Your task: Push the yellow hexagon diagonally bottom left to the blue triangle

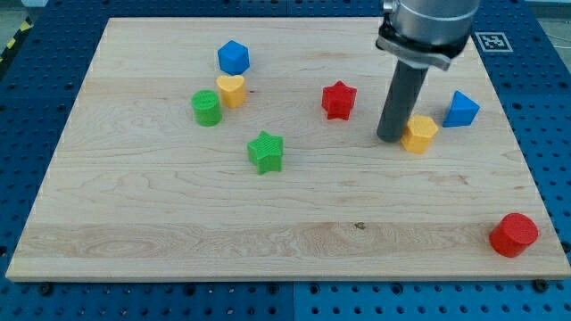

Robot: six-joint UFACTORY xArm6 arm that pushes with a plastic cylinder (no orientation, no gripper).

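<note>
Camera view: rod upright, no gripper, my tip (391, 138) touching yellow hexagon (419, 134) left side, blue triangle (461, 110) upper-right.

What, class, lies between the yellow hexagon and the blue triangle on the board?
Nothing: in the camera view only a short strip of bare wood separates the yellow hexagon from the blue triangle up to its right. My tip rests against the hexagon's opposite, left side.

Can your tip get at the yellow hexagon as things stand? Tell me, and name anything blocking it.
Probably yes. My tip is already right against the yellow hexagon, on its side toward the view's left, with nothing between them. The blue triangle lies beyond it, toward the view's upper right.
</note>
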